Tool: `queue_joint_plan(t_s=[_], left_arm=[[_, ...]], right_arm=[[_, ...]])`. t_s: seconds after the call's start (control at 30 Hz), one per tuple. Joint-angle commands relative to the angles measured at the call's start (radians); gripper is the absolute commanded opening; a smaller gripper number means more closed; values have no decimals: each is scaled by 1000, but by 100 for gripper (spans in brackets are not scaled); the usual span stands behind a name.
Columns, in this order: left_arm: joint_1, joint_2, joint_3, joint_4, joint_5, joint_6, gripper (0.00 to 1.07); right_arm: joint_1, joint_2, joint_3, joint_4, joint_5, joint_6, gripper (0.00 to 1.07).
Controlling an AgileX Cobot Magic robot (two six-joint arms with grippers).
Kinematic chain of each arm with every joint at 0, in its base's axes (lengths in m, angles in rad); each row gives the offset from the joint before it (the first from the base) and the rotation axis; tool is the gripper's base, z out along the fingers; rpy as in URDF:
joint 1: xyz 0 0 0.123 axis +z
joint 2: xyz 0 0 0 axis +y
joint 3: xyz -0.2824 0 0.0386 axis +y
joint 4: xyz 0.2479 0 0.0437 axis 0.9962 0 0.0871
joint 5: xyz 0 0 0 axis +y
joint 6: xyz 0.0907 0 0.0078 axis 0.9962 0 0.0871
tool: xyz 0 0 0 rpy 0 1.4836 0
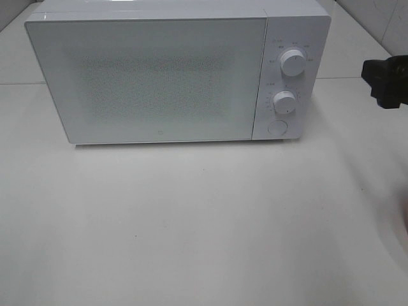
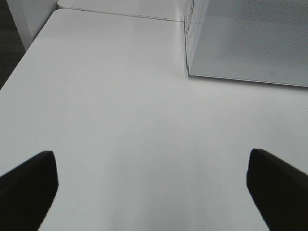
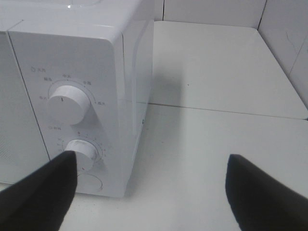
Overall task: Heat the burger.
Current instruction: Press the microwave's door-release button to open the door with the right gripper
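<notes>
Exterior high view, left to right: the left arm is not in frame; its wrist view shows the left gripper (image 2: 150,156) with both dark fingers spread wide and nothing between them, over bare table (image 2: 120,96), with the near corner of the microwave (image 2: 250,38) ahead. In the exterior view the microwave fills the upper left and centre of the frame; door (image 1: 153,80) shut, its dotted panel opaque. Burger: not visible in any view, neither on the table in front nor in either claw; whether it sits behind the shut door cannot be told. Right of the door, the control panel (image 1: 290,25) carries an upper knob (image 1: 292,63), a lower knob (image 1: 284,102) and a round button (image 1: 276,127), stacked top to bottom. Right gripper (image 1: 386,81) shows as a dark mass at the right edge of the frame, level with the knobs and apart from the panel; its wrist view has the fingers spread, empty, looking at the panel's outer front corner. Judgement: the coming move turns on the panel, which lies to the left of the right claw in the exterior view, at about its own height; the right arm is clearly the nearer one. The knob axes point out toward the front of the table, so the claw would likely need to come round in front, not in from the side
</notes>
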Motion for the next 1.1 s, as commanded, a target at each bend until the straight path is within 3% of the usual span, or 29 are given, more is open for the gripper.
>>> queue_joint_plan(t_s=[0.03, 0.5, 0.9, 1.1], left_arm=[[1, -13, 1, -5, -18, 1, 100], [1, -13, 1, -5, -18, 1, 100], [1, -13, 1, -5, -18, 1, 100], [1, -13, 1, -5, -18, 1, 100]], right_arm=[[33, 64, 13, 55, -111, -19, 76], [257, 292, 13, 185, -311, -115, 76], [348, 453, 13, 258, -427, -116, 76], [397, 501, 13, 330, -469, -111, 70]])
